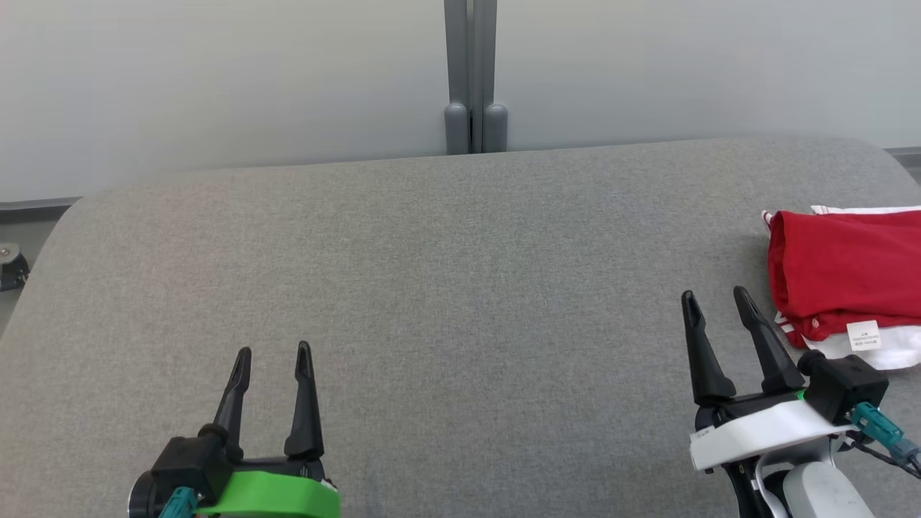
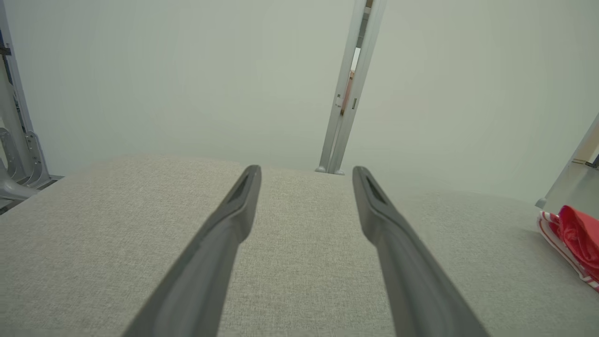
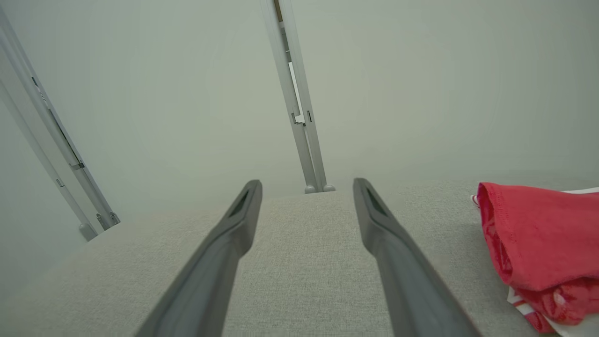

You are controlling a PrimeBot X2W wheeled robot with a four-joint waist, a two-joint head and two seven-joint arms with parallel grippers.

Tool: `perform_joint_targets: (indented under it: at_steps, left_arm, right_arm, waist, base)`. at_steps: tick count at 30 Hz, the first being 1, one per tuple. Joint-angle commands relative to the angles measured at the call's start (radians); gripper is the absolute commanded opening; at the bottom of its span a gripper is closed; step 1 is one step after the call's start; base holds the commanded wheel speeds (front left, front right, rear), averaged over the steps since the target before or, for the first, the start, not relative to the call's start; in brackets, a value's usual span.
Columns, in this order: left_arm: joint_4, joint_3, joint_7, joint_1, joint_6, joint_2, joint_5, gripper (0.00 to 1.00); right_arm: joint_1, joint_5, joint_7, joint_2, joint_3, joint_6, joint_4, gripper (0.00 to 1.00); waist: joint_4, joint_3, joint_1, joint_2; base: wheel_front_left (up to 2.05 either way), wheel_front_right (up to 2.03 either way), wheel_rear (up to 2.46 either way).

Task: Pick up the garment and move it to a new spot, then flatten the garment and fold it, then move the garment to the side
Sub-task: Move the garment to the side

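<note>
The garment is a folded red and white piece with a small white label, lying at the right edge of the grey table. It also appears at the right in the left wrist view and the right wrist view. My right gripper stands open just left of the garment, apart from it, with nothing between its fingers. Near the table's front left, my left gripper is open and empty as well. Each wrist view looks along its own spread fingers over bare fabric.
A pale partition wall with a grey double post rises behind the table's far edge. The tabletop has rounded corners. A grey frame stands off the table's left side.
</note>
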Motion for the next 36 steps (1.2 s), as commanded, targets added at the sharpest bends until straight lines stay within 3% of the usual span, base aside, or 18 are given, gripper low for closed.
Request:
perform_joint_targets:
  at_steps: [1, 19, 24, 36]
  left_arm:
    - [0.0, 0.001, -0.003, 0.008, 0.006, 0.002, 0.0, 1.0]
    - [0.009, 0.004, -0.003, -0.001, 0.036, 0.002, -0.008, 1.0]
    - [0.022, -0.006, -0.003, 0.009, -0.001, 0.002, -0.024, 1.0]
    - [0.024, 0.031, -0.003, 0.014, -0.013, 0.003, -0.025, 1.0]
  right_arm:
    - [0.016, -0.016, -0.002, 0.004, -0.003, 0.0, -0.008, 1.0]
    - [0.021, -0.041, -0.002, 0.024, -0.007, 0.0, -0.029, 1.0]
    - [0.017, -0.044, -0.002, 0.022, -0.002, 0.0, -0.019, 1.0]
    - [0.003, -0.058, -0.002, 0.03, -0.004, 0.0, -0.008, 1.0]
  waist:
    - [-0.004, 0.0, 0.0, 0.0]
    - [-0.025, 0.002, 0.0, 0.0]
    - [-0.028, 0.001, 0.0, 0.0]
    - [-0.026, 0.002, 0.0, 0.0]
  base:
    - [0.0, 0.0, 0.0]
    - [0.0, 0.0, 0.0]
    - [0.0, 0.0, 0.0]
    - [0.0, 0.0, 0.0]
